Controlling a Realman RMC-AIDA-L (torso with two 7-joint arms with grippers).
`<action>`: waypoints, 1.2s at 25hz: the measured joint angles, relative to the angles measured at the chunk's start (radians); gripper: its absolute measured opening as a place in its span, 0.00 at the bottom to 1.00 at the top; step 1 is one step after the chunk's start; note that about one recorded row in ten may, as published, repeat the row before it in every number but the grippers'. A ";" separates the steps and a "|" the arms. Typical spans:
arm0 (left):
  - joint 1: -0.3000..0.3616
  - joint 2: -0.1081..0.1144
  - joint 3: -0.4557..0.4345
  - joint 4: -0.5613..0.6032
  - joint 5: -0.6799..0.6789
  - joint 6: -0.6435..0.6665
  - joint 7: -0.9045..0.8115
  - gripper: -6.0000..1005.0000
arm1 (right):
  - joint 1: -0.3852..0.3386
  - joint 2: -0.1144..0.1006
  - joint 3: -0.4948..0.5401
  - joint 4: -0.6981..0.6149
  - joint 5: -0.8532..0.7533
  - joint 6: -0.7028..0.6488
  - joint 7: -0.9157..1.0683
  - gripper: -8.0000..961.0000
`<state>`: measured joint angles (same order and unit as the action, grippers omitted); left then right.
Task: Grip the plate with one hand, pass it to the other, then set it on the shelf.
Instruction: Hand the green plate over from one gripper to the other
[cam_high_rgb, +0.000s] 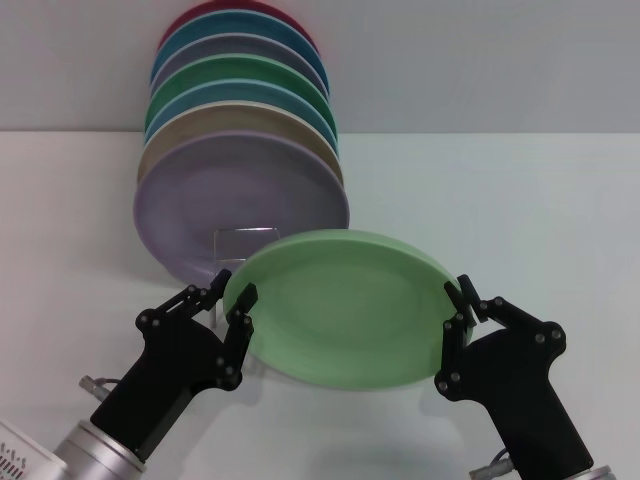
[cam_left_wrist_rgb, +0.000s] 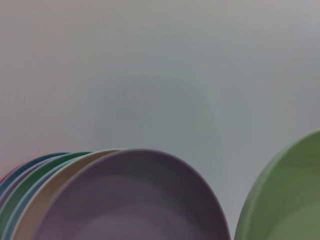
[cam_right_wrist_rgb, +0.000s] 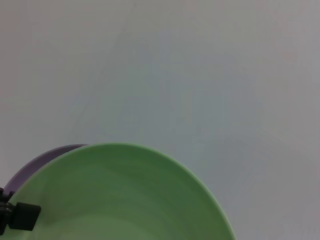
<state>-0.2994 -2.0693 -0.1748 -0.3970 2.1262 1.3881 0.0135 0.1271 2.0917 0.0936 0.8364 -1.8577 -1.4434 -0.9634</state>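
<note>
1. Plate (cam_high_rgb: 345, 305), light mint green, is up off the white bench (cam_high_rgb: 520, 200), tilted with its hollow facing the head camera, right in the middle between the two arms.
2. Left tool (cam_high_rgb: 230, 305) is at the plate's left rim, black fingers (cam_high_rgb: 240, 300) set on either side of the edge. It looks still part open, though the contact itself is partly hidden.
3. Right tool (cam_high_rgb: 462, 305) is at the opposite rim, its fingers (cam_high_rgb: 466, 290) closing over the edge there, and only this tool appears to have hold of the plate.
4. Behind the plate stands a row of plates on edge, the lilac plate (cam_high_rgb: 240, 215) at the front, then a beige one (cam_high_rgb: 170, 135), blues, a darker green plate (cam_high_rgb: 240, 72) and a red one at the back.
5. Shelf (cam_high_rgb: 243, 240) shows only as a thin squared wire loop against the lilac plate's lower face, just above the mint plate's upper rim.
6. Left wrist view: the lilac plate (cam_left_wrist_rgb: 135, 200) fills the low middle, the mint plate's edge (cam_left_wrist_rgb: 285, 200) beside it.
7. Right wrist view: the mint plate (cam_right_wrist_rgb: 120, 195) close up, a sliver of lilac behind, and the left tool's black tip (cam_right_wrist_rgb: 17, 215) at the far rim.
</note>
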 joint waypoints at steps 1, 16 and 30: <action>-0.001 0.000 0.000 0.000 0.000 0.000 0.000 0.29 | 0.000 0.000 0.000 0.000 0.000 0.000 0.000 0.03; -0.008 0.000 0.000 0.004 0.003 -0.012 0.001 0.20 | 0.004 -0.002 0.000 -0.001 0.000 0.000 0.000 0.03; -0.007 0.002 -0.001 0.007 0.004 -0.007 0.000 0.13 | 0.004 -0.002 0.000 -0.003 0.000 0.000 0.000 0.03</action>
<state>-0.3068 -2.0672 -0.1754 -0.3899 2.1302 1.3810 0.0131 0.1311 2.0892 0.0936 0.8337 -1.8576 -1.4432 -0.9634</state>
